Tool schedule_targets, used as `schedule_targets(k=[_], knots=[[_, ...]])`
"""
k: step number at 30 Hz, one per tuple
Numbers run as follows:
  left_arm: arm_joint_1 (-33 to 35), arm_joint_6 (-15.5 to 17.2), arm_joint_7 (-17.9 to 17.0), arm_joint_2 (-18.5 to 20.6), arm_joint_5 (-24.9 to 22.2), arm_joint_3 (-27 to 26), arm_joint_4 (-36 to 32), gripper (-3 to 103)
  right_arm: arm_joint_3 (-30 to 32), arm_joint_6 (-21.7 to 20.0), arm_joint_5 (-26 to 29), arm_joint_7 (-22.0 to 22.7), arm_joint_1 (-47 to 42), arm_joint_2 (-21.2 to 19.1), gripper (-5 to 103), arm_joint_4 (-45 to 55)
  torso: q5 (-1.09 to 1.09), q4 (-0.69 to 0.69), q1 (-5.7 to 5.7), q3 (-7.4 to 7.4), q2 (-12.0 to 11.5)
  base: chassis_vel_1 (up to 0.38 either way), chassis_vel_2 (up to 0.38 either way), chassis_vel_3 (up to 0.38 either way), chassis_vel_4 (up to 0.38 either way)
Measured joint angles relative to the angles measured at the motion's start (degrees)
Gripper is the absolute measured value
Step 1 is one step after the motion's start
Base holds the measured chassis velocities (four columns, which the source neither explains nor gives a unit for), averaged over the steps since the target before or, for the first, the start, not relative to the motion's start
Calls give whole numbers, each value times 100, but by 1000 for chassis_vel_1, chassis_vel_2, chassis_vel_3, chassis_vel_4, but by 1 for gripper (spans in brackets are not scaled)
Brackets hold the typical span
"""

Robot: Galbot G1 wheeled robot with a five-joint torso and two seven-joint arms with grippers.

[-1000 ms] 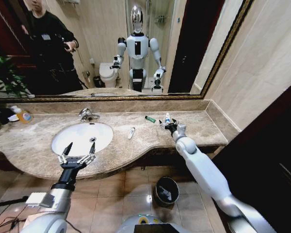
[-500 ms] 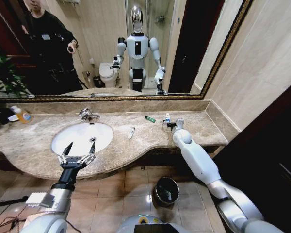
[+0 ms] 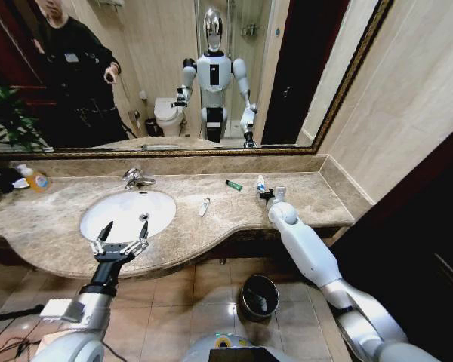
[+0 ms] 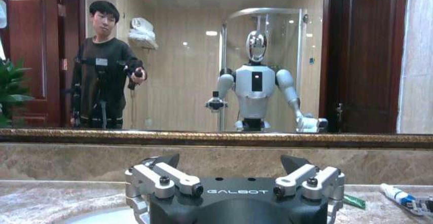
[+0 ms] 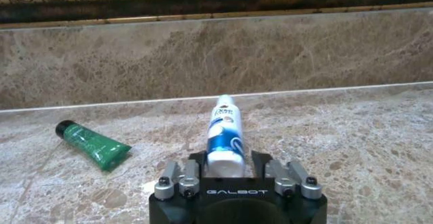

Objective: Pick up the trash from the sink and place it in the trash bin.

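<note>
Your right gripper point(image 5: 226, 169) is closing its jaws around a white-and-blue tube point(image 5: 225, 135) lying on the counter point(image 3: 302, 197).

Nothing lifted yet; the green tube point(image 5: 91, 144) just beside and another white tube point(image 3: 204, 206) wait. The bin point(image 3: 258, 296) stands below, unobstructed. Your left gripper point(image 3: 121, 237) hangs spread and empty at the sink point(image 3: 90, 219).

right gripper point(image 5: 225, 163) closing around white tube point(image 5: 226, 135)

"GALBOT" stands in pale letters on the black body of the left gripper point(image 4: 233, 176) and the right gripper point(image 5: 225, 164) (the tube's print is unreadable).
</note>
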Motion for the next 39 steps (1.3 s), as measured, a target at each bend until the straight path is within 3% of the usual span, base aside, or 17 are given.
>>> schedule_targets(k=[2, 3, 5, 7, 18, 27, 32, 39], knots=[[0, 0, 0, 0, 0, 0, 0, 100, -2, 2, -8, -3, 0, 10, 47, -4, 0, 0, 0, 0, 0, 0, 0, 0, 0], [0, 0, 0, 0, 0, 0, -1, 100, -5, 3, -27, -5, 1, 26, 37, -5, 0, 0, 0, 0, 0, 0, 0, 0, 0], [0, 0, 0, 0, 0, 0, -1, 100, -7, 4, -44, -5, 2, 33, 37, -4, 0, 0, 0, 0, 0, 0, 0, 0, 0], [0, 0, 0, 0, 0, 0, 0, 100, -12, 14, -101, 4, -2, 27, 30, 50, 0, 0, 0, 0, 0, 0, 0, 0, 0], [0, 0, 0, 0, 0, 0, 0, 100, 110, -44, -69, 128, -472, -397, 28, 1243, 1, 0, 0, 0, 0, 0, 0, 0, 0], [0, 0, 0, 0, 0, 0, 0, 100, 640, -106, 207, 203, -1860, -1052, 28, 2919, 1, 0, 0, -1, 0, 0, 0, 0, 0], [0, 0, 0, 0, 0, 0, 0, 100, 1150, 187, 49, 4, -3147, -1428, 28, 3959, 0, -1, -1, -1, 0, 0, 0, 0, 0], [0, 0, 0, 0, 0, 0, 0, 100, 1369, 381, -278, -11, -4046, -1349, 28, 4393, 2, -1, -1, -1, 0, 0, 0, 0, 0]])
